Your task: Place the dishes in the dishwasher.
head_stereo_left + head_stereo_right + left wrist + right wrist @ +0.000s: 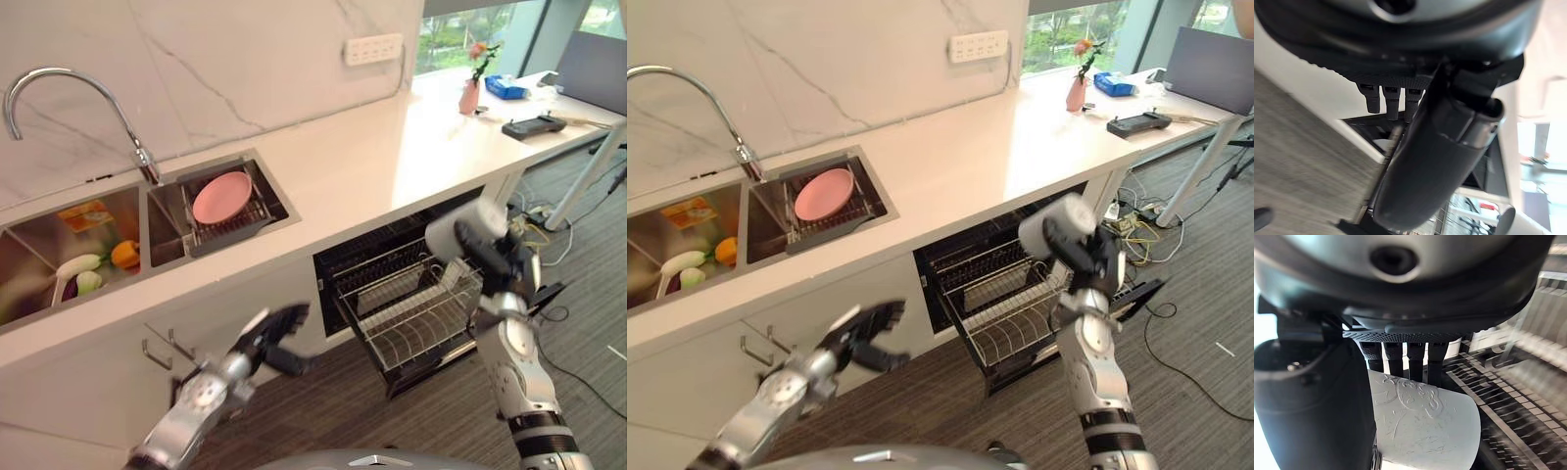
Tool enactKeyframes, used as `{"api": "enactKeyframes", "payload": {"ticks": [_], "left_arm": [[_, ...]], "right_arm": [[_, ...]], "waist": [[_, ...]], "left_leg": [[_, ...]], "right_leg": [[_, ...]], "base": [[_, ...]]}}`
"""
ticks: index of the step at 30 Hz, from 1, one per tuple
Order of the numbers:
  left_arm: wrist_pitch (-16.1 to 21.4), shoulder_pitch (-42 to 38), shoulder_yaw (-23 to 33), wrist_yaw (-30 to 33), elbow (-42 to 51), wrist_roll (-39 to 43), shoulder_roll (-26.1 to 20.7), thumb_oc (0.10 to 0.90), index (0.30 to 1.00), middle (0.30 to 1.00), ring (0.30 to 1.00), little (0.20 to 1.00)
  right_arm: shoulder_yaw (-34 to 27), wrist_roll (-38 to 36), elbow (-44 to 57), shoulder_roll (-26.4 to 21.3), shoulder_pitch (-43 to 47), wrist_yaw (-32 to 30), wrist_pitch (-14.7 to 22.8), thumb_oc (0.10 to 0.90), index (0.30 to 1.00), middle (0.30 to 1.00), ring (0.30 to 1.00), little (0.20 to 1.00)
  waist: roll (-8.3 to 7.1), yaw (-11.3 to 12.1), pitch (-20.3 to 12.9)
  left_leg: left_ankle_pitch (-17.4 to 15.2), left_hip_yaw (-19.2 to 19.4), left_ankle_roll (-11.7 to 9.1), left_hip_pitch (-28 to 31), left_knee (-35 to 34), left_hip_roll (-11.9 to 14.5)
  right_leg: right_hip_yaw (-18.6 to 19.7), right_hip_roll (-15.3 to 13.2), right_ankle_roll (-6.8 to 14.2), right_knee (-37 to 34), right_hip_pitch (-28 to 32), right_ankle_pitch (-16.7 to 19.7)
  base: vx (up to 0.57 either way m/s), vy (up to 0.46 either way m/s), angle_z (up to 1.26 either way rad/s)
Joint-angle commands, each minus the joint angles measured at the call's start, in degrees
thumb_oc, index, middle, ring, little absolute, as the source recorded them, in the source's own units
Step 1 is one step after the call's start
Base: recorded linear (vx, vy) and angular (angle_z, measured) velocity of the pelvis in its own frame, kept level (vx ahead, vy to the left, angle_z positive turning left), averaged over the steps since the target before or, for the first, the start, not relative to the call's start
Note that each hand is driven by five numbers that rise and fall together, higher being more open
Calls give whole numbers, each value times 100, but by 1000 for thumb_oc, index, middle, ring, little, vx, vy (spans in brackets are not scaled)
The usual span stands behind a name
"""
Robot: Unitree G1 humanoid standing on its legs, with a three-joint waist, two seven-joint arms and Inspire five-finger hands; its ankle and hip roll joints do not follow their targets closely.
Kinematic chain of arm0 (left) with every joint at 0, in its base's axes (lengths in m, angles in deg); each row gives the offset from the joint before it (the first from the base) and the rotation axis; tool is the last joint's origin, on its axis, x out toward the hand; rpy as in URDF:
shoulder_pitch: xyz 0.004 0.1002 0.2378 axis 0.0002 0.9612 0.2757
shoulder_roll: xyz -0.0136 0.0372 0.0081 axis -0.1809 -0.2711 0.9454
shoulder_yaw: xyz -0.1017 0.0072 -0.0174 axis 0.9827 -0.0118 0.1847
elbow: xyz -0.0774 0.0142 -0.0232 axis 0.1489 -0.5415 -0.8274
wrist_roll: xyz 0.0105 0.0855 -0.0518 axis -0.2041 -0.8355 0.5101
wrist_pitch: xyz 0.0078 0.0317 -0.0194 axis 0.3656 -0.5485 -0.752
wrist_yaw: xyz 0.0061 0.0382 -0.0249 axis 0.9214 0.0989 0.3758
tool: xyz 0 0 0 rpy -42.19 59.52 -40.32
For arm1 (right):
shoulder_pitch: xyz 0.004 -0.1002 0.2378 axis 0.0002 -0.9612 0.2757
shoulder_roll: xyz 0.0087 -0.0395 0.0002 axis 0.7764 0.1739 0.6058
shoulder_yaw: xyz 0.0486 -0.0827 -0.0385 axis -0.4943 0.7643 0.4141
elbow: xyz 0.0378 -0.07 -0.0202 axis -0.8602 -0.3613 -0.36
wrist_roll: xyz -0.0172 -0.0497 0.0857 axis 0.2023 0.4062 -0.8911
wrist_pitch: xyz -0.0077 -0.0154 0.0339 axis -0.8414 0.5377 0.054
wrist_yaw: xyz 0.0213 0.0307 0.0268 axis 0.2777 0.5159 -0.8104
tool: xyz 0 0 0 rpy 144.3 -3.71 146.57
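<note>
My right hand (496, 258) is shut on a white embossed cup (1422, 426), with fingers (1400, 358) curled over one side and the thumb on the other. It holds the cup (452, 233) above the right end of the pulled-out dishwasher rack (411, 315), which is a wire basket under the counter. A pink plate (221, 197) leans in the dark drainer inside the right sink basin. My left hand (275, 333) hangs low before the white cabinet, left of the rack, open and holding nothing; its fingers (1391, 101) stand straight.
The left sink basin (39, 245) holds vegetables and a packet, under a curved tap (69, 83). A pink vase (470, 95), blue box (506, 87) and black controller (534, 124) sit on the far counter. Cabinet handles (157, 345) stick out near my left hand. Cables lie by a table leg (578, 186).
</note>
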Motion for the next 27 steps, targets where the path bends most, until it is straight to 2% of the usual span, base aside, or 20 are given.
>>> {"api": "enactKeyframes", "payload": {"ticks": [1, 6, 11, 12, 13, 14, 15, 18, 19, 26, 27], "left_arm": [[243, -82, 494, -154, -223, 84, 81, 800, 900, 900, 900, 900], [259, 117, 897, 72, -1723, -741, 537, 800, 900, 900, 900, 900], [339, 147, 1183, 514, -3225, -1280, 806, 800, 900, 900, 900, 900], [346, 135, 1184, 517, -3236, -1281, 811, 800, 900, 900, 900, 900], [368, 103, 1298, 672, -3818, -1341, 892, 800, 900, 900, 900, 900], [373, 92, 1300, 674, -3827, -1342, 896, 800, 900, 900, 900, 900], [406, 81, 1364, 803, -4377, -1445, 934, 800, 900, 900, 900, 900], [455, 63, 1396, 908, -4766, -1516, 947, 800, 900, 900, 900, 900], [490, 83, 1429, 1012, -5043, -1557, 953, 800, 900, 900, 900, 900], [541, 93, 1350, 985, -5070, -1337, 995, 800, 900, 900, 900, 900], [555, 83, 1269, 951, -4995, -1313, 1019, 800, 900, 900, 900, 900]], "right_arm": [[-91, 532, 100, -461, 603, 801, 70, 400, 300, 300, 300, 300], [28, 1244, -449, -754, 870, 1019, -160, 400, 300, 300, 300, 300], [161, 1984, -1209, -956, 1261, 861, -183, 400, 300, 300, 300, 300], [164, 1983, -1218, -959, 1274, 861, -177, 400, 300, 300, 300, 300], [244, 2227, -1631, -1026, 1449, 752, -188, 400, 300, 300, 300, 300], [245, 2226, -1639, -1028, 1461, 752, -183, 400, 300, 300, 300, 300], [407, 2564, -2160, -1143, 1657, 718, -214, 400, 300, 300, 300, 300], [626, 2920, -2631, -1294, 1921, 617, -205, 400, 300, 300, 300, 300], [833, 3102, -3232, -1317, 2206, 509, -183, 400, 300, 300, 300, 300], [1096, 2981, -4194, -990, 2697, 457, -231, 400, 300, 300, 300, 300], [1153, 2992, -4381, -909, 2725, 490, -251, 400, 300, 300, 300, 300]], "waist": [[-220, 165, -144], [-231, 319, -124], [-247, 538, -83], [-250, 530, -89], [-262, 615, -71], [-265, 607, -78], [-272, 694, -57], [-270, 764, -22], [-254, 819, 7], [-129, 986, 202], [-73, 1023, 218]], "left_leg": [[-388, -103, -168, 107, 59, 89], [-325, -268, -146, -52, 90, 51], [-350, -382, -142, -114, 165, 40], [-334, -387, -137, -141, 170, 33], [-346, -430, -145, -160, 182, 32], [-330, -436, -139, -187, 185, 24], [-337, -477, -150, -199, 188, 16], [-316, -517, -152, -276, 207, 3], [-278, -559, -150, -390, 225, -17], [-210, -726, -157, -684, 289, -83], [-179, -786, -155, -746, 294, -118]], "right_leg": [[-86, -282, 432, 135, 318, -847], [-224, -330, 411, 158, 267, -845], [-315, -349, 391, 182, 282, -901], [-322, -356, 392, 179, 262, -885], [-375, -360, 384, 175, 290, -911], [-382, -367, 386, 171, 271, -895], [-445, -365, 384, 162, 296, -919], [-483, -375, 393, 172, 253, -918], [-534, -396, 398, 160, 185, -904], [-684, -458, 400, 185, 18, -894], [-759, -482, 398, 207, -18, -885]], "base": [[-11, 0, 13], [-17, 18, 16], [4, 16, 17], [13, 15, 18], [4, 13, 14], [34, 18, 13], [8, 15, 8], [-2, 6, 15], [-20, 8, 18], [-30, 10, 19], [-4, 19, 33]]}}
